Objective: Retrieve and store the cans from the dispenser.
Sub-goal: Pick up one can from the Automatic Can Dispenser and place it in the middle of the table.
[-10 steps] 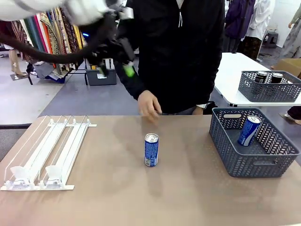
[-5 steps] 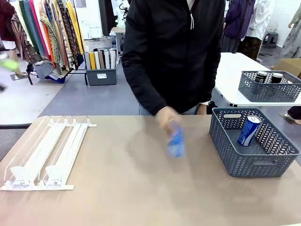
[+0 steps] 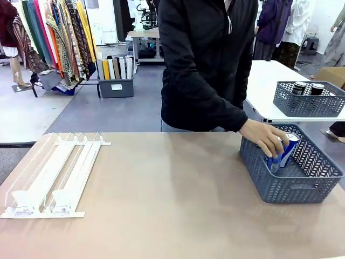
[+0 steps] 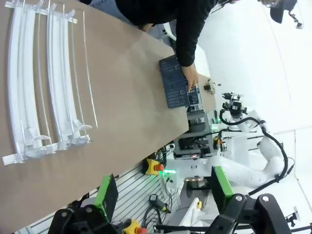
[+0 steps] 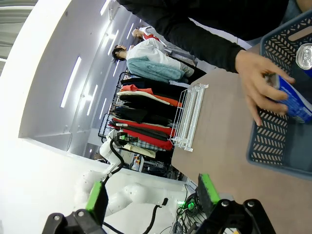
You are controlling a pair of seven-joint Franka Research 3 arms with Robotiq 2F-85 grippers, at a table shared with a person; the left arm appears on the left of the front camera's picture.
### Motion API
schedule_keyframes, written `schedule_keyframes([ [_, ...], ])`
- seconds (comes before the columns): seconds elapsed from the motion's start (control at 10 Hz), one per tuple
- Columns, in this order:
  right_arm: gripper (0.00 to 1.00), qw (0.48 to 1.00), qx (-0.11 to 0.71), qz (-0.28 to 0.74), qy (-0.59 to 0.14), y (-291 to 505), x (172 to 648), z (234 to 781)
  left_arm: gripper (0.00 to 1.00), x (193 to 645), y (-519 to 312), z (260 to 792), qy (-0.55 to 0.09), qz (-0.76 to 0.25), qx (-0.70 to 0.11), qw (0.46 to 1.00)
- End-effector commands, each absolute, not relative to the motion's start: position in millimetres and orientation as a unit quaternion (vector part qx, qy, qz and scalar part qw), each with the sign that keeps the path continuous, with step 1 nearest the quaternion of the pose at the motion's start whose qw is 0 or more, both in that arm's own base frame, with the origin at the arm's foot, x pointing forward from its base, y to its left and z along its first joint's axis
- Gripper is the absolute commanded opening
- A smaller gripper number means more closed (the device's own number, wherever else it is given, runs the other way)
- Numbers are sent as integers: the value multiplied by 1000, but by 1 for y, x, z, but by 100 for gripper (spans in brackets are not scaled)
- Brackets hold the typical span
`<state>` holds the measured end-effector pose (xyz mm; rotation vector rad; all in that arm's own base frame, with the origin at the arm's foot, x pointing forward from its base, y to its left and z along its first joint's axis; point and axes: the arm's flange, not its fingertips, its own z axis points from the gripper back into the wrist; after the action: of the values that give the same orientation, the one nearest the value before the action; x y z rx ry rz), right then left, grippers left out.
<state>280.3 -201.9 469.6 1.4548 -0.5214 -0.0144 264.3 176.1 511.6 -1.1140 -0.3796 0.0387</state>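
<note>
1. The person's hand (image 3: 265, 138) reaches over the far-left rim of the grey mesh basket (image 3: 302, 186), which sits at the right side of the desk (image 3: 161, 210)
2. That hand is wrapped around a blue can (image 3: 274, 162) and holds it inside the basket, against the left wall; whether the can touches the basket floor cannot be told
3. A second blue can (image 3: 290, 145) leans tilted inside the same basket, just right of the held one, silver top toward the far side
4. In the right wrist view the hand (image 5: 258, 80) grips the blue can (image 5: 292, 102) over the basket wall (image 5: 268, 141), and the other can's silver top (image 5: 305, 54) shows just beside it
5. The dispenser (image 3: 54, 172) lies flat at the left side of the desk, well apart from the basket, with its clear stoppers at the near end and its lanes bare of cans
6. On a white table farther off at the right stands another grey basket (image 3: 308, 102) holding two dark cans (image 3: 307, 88)
7. The left tool (image 4: 163, 192) hangs well above the desk, its green-padded fingers spread wide with nothing between them
8. The right tool (image 5: 151, 192) is likewise spread wide and grips nothing, looking across at the basket and the hand
</note>
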Motion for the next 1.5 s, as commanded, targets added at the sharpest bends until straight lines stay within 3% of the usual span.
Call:
schedule_keyframes([
  [0.0,100,712,658,3,-245,-202,282,473,100,259,182,527,-203,24,-521,829],
  [1.4,100,712,658,3,-245,-202,282,473,100,259,182,527,-203,24,-521,829],
])
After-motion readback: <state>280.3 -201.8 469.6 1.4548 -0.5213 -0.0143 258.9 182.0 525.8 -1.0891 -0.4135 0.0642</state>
